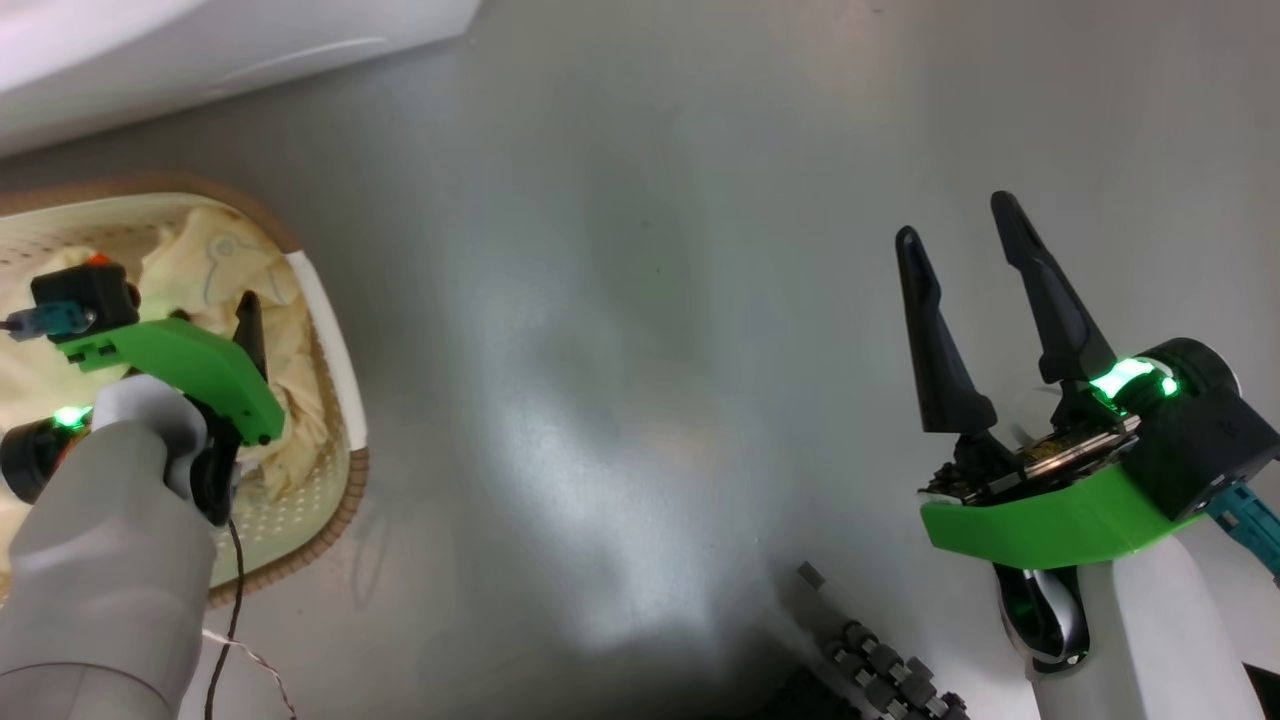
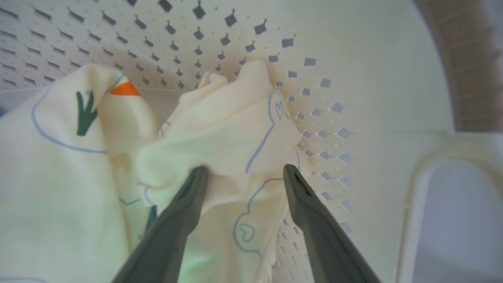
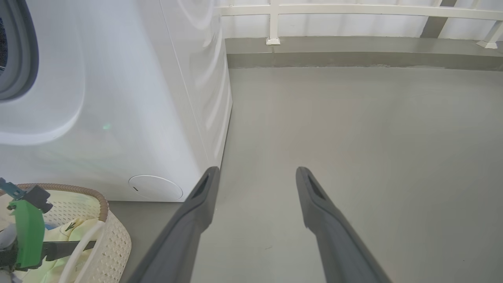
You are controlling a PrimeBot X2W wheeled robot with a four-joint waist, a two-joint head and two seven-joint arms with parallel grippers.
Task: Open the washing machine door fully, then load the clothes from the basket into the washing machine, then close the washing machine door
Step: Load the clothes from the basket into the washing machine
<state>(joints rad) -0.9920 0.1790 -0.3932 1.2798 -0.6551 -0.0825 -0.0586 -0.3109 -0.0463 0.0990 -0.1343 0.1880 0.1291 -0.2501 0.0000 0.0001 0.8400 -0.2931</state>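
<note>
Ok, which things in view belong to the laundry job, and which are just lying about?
Job: clothes, in the basket; washing machine; left gripper, open astride a fold of the clothes; right gripper, open above the floor.
Just there: white railing; grey kerb under it.

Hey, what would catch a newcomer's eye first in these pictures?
The open left pincer, down in the cream basket at the left, its tips against the pale printed clothes. Then the right pincer, open over grey floor at the right, and the white washing machine beyond the basket.
</note>
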